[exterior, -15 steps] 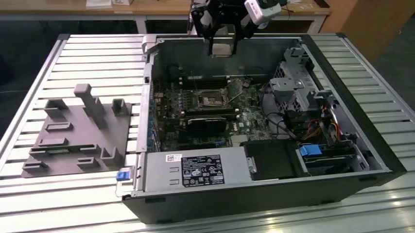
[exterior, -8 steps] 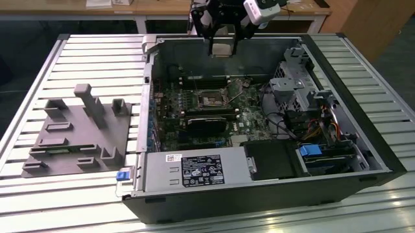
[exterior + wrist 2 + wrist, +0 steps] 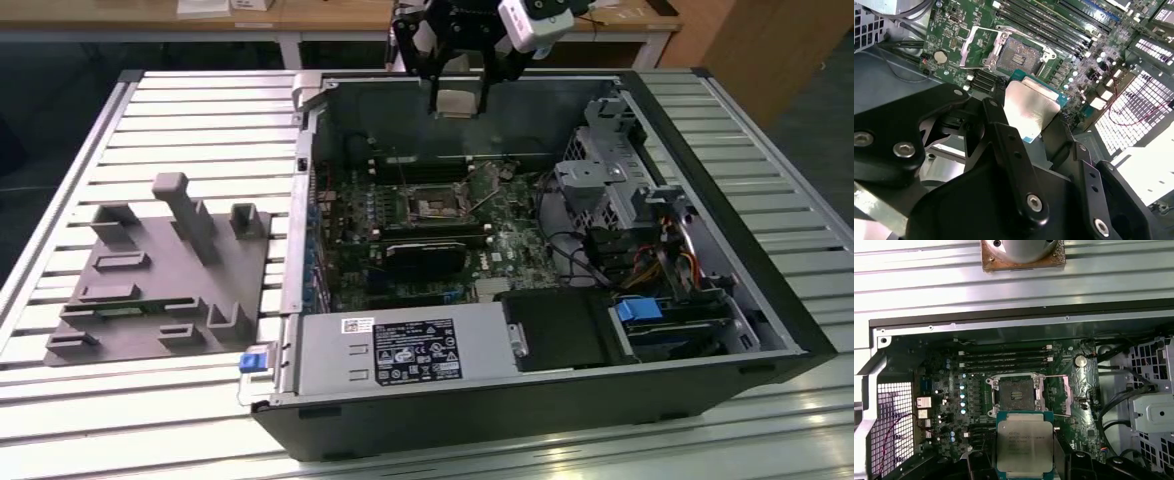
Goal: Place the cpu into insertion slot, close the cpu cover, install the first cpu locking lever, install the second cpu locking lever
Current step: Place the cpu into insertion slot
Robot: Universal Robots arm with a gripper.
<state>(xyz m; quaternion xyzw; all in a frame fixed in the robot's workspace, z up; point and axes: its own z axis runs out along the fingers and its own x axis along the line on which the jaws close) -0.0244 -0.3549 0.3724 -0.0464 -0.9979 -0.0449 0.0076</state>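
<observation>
My gripper hangs over the far wall of the open computer case, shut on the cpu. In both wrist views the cpu shows its silvery top, pinched at two opposite edges by the black fingers. The insertion slot lies bare on the green board, below and ahead of the chip. The cpu cover is swung open beside the slot. The chip is well above the board and touches nothing.
A grey moulded fixture lies on the slatted table at the exterior view's left. Inside the case are a black block, long memory slots, a metal drive cage with cables, and the power supply in front.
</observation>
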